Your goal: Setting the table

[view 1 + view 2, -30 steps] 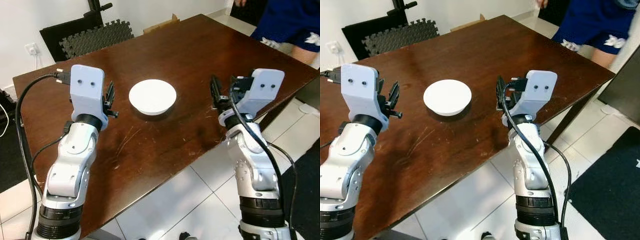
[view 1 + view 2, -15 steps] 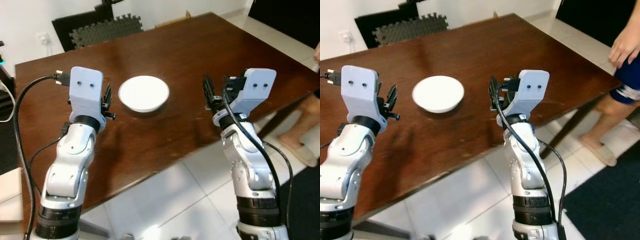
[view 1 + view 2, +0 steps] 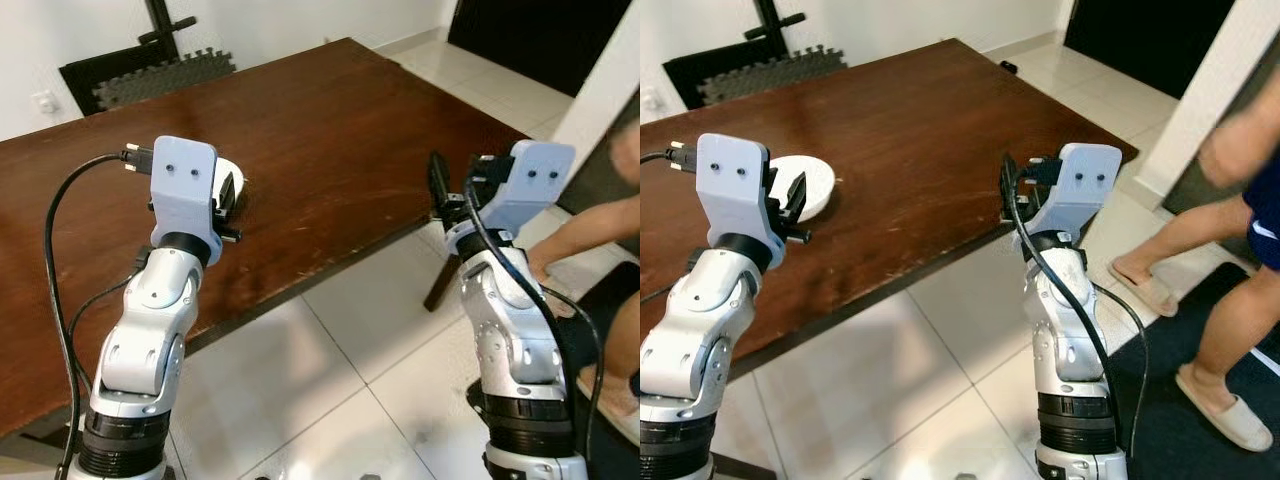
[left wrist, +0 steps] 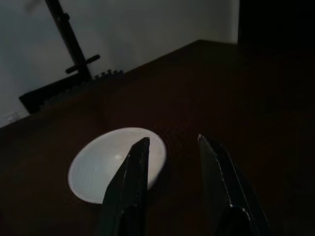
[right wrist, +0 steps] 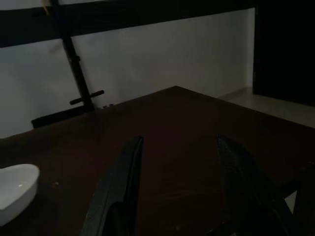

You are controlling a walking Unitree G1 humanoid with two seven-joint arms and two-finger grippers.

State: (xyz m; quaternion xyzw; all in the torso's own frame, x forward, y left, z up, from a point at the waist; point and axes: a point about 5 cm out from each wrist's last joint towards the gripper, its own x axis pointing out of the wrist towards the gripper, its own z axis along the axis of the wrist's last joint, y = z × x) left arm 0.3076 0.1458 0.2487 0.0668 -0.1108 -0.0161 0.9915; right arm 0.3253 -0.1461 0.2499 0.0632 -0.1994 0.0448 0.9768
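Left end effector (image 4: 170,184), its tapered matte black fingers parted and empty, hovers over the glossy dark wood desk (image 3: 330,120). Right end effector (image 5: 179,184) likewise gapes empty, lower right. Round white bowl (image 3: 812,186) sits mid-left on the desk.

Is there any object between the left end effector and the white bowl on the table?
Nothing visible does. The left end effector is open and points slightly right of the white bowl, with just bare brown table between them. The right end effector is open too, farther along the table.
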